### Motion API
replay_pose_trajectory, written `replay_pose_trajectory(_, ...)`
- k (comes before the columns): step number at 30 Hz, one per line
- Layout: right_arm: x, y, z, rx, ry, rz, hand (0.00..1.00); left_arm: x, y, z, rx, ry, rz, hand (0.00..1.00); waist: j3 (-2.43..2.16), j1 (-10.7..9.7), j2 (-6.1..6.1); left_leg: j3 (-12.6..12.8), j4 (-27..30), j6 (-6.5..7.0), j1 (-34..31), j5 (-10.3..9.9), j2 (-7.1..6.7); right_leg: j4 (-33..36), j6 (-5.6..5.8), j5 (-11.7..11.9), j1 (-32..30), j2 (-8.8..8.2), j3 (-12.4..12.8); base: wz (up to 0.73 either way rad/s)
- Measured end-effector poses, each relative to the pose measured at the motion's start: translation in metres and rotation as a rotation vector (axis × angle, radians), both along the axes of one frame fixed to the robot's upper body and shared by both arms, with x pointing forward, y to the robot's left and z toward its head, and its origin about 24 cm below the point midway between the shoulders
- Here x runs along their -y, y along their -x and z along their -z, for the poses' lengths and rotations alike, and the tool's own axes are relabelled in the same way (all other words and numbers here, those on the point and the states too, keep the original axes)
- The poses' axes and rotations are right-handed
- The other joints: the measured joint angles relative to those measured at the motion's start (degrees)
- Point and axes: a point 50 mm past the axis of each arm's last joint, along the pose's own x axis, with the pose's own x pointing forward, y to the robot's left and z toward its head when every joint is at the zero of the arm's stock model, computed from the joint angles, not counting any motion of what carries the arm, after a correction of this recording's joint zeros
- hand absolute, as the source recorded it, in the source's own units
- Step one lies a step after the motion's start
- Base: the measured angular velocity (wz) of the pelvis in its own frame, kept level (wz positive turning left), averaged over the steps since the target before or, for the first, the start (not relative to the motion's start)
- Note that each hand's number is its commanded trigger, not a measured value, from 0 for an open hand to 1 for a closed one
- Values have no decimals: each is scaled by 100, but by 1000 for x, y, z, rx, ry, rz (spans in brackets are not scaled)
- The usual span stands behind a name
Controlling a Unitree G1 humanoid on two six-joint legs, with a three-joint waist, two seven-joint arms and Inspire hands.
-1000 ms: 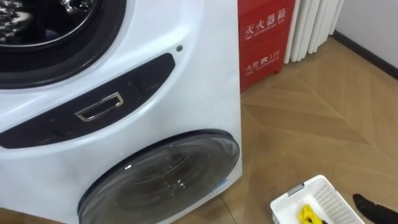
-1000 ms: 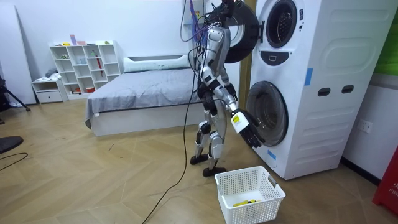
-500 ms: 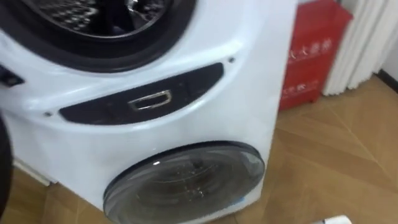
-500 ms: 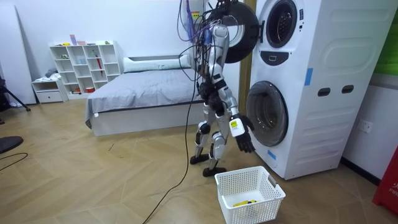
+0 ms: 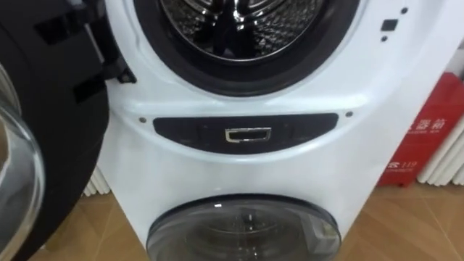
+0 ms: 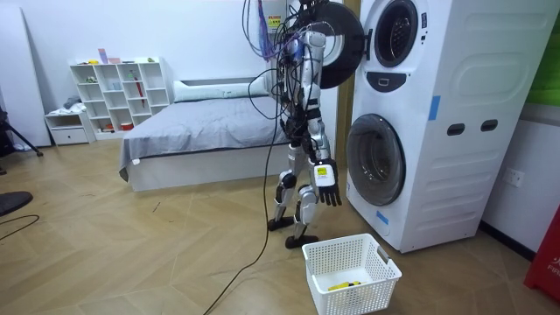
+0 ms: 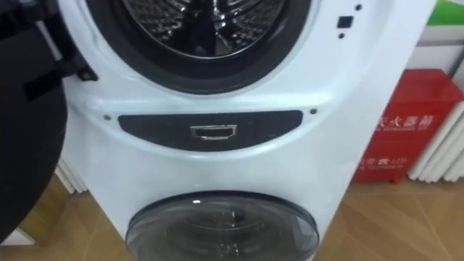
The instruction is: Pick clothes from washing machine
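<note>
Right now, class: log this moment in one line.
upper door open | lower door shut | right hand hanging open | basket on floor

The two eye views look from the robot's head, very close to the front of the washing machine [image 5: 181, 188], straight at its top drum [image 5: 243, 25] and lower door [image 5: 243, 232] (the eyes sit a little apart). The room view stands far off and sees the same machine from one side.
</note>
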Motion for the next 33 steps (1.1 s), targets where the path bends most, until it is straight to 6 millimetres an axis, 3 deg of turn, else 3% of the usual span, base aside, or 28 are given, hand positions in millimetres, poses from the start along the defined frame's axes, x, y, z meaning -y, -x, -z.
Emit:
replay_pose_trajectory(11, -17, -15, 3, 31, -116, -286, 0, -3, 1, 0, -8, -19, 5, 0, 6, 416, -42, 12, 193, -20, 19, -16, 11, -2, -13, -11, 87, 8, 60, -3)
replay_pose_trajectory(14, -19, -22, 3, 34, -131, -358, 0, -10, 6, -1, -12, -32, -46, 0, 41, 497, -94, 27, 942, -92, -257, -185, 121, 173, -86, -51, 46, 51, 101, -21)
replay_pose_trajectory(15, -18, -23, 3, 26, -132, -376, 0, -12, 7, -1, -14, -32, -77, 0, 48, 571, -77, 32, 1484, -112, -480, -336, 253, 295, -140, -87, -10, 140, 164, -29)
replay_pose_trajectory(18, -17, -22, 3, 24, -137, -394, 0, -14, 2, -3, 18, -37, -94, 0, 64, 574, -7, -216, 2886, -164, -1135, -416, 534, 427, -291, -138, -61, 330, 163, -9)
replay_pose_trajectory(20, -12, -22, 2, 18, -124, -398, 0, -8, -4, -2, 33, -20, -89, 0, 74, 573, 25, -412, 3670, -65, -1443, -297, 631, 586, -378, -196, -114, 427, 187, -25)
replay_pose_trajectory(21, -9, -24, 1, 22, -113, -409, 0, -2, -3, 0, 29, -5, -87, 0, 66, 579, 113, -423, 4247, -20, -1541, -118, 646, 715, -420, -248, -140, 470, 229, -32)
replay_pose_trajectory(24, -8, -27, 0, 27, -107, -419, 0, 3, -13, -1, 57, 10, -70, 0, 51, 471, 124, -403, 4969, -84, -1302, 47, 492, 1011, -466, -320, -349, 477, 255, -5)
replay_pose_trajectory(26, -8, -28, 0, 34, -104, -421, 0, 7, -28, -3, 93, 15, -38, 0, 49, 360, 139, -443, 4806, -165, -1045, 51, 481, 1037, -493, -273, -476, 508, 165, 22)
replay_pose_trajectory(28, -8, -26, 0, 36, -105, -415, 0, 11, -44, -6, 140, 20, 9, 0, 36, 222, 175, -522, 4280, -302, -667, -41, 490, 1065, -509, -257, -594, 515, -39, 41)
replay_pose_trajectory(30, -8, -24, 1, 29, -107, -407, 0, 17, -63, -9, 177, 26, 55, 0, 48, 151, 169, -669, 3310, -387, -137, -362, 411, 1169, -520, -240, -755, 517, -218, 36)
replay_pose_trajectory(33, -8, -30, 0, 44, -103, -404, 0, 22, -79, -12, 206, 29, 99, 0, 35, 94, 203, -758, 2146, -289, 242, -910, 372, 1131, -504, -47, -1060, 510, -396, 22)
